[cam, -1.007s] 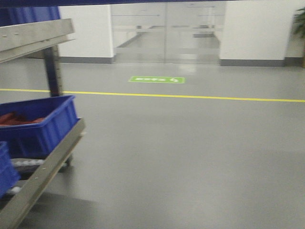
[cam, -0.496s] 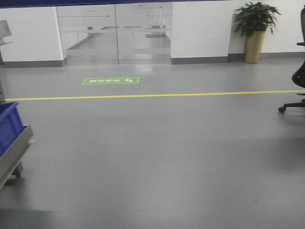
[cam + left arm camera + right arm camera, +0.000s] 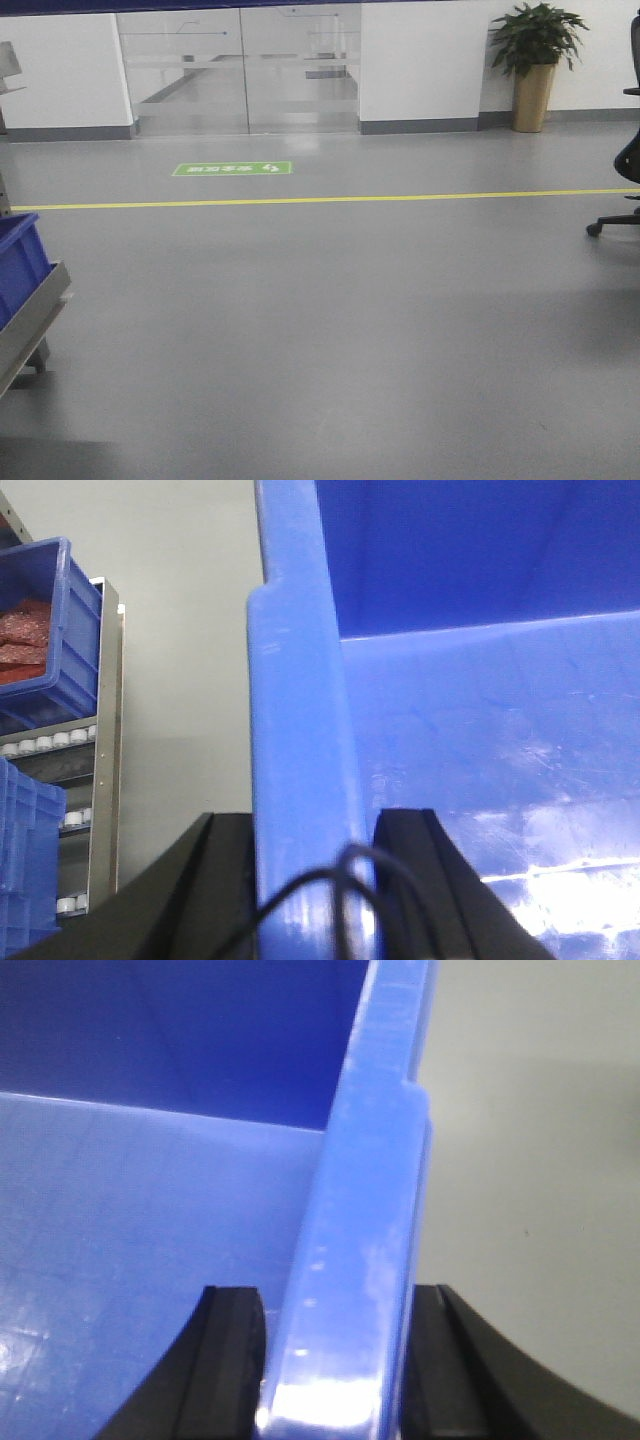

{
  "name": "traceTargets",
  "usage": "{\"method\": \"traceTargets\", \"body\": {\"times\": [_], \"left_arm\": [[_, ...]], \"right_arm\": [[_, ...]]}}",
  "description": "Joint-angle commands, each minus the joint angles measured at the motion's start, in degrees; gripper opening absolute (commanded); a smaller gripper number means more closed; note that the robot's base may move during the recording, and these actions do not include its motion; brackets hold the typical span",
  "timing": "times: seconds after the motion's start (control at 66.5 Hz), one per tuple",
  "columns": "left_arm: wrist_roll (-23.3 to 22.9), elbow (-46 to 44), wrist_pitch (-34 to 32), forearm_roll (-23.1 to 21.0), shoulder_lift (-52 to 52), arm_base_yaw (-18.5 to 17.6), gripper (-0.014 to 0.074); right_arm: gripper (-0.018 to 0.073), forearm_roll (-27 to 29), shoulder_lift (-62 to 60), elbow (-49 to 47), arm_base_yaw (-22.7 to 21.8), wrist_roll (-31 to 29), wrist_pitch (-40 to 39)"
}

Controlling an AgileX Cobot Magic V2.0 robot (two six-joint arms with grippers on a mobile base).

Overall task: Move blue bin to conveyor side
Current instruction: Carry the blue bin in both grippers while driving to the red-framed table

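The blue bin (image 3: 480, 730) fills both wrist views, its glossy inner walls and thick rim close to the cameras. My left gripper (image 3: 315, 825) is shut on the bin's left rim, one black finger (image 3: 220, 880) outside the wall and one inside. My right gripper (image 3: 335, 1300) is shut on the opposite rim (image 3: 365, 1210) of the blue bin (image 3: 150, 1210) in the same way. Grey floor shows beyond both rims, so the bin hangs off the ground. The conveyor side is out of view.
A second blue crate with orange contents (image 3: 50, 630) rests on a steel roller rack (image 3: 95, 780); its corner (image 3: 20, 265) and the rack rail (image 3: 30, 320) show at the front view's left edge. Ahead are grey floor, a yellow line (image 3: 330, 200), glass doors (image 3: 240, 70), a potted plant (image 3: 535, 60) and an office chair (image 3: 625, 170).
The front view swung right over the first half second: rack and crate slid to the left edge, plant and chair came into view. Since then it has barely shifted.
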Motion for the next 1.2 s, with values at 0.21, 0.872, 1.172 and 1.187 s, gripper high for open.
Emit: {"method": "traceTargets", "body": {"times": [0.21,0.872,1.172,1.187], "left_arm": [[0.5,-0.9,-4.7,0.8,-1.4,0.1,-0.0020],[0.5,-0.9,-4.7,0.8,-1.4,0.1,-0.0020],[0.5,-0.9,-4.8,0.8,-1.4,0.1,-0.0020],[0.5,-0.9,-4.8,0.8,-1.4,0.1,-0.0020]], "right_arm": [[-0.0078,0.2,-1.3,-1.0,-0.1,-1.0,-5.7],[-0.0078,0.2,-1.3,-1.0,-0.1,-1.0,-5.7],[-0.0078,0.2,-1.3,-1.0,-0.1,-1.0,-6.1],[-0.0078,0.2,-1.3,-1.0,-0.1,-1.0,-6.1]]}}
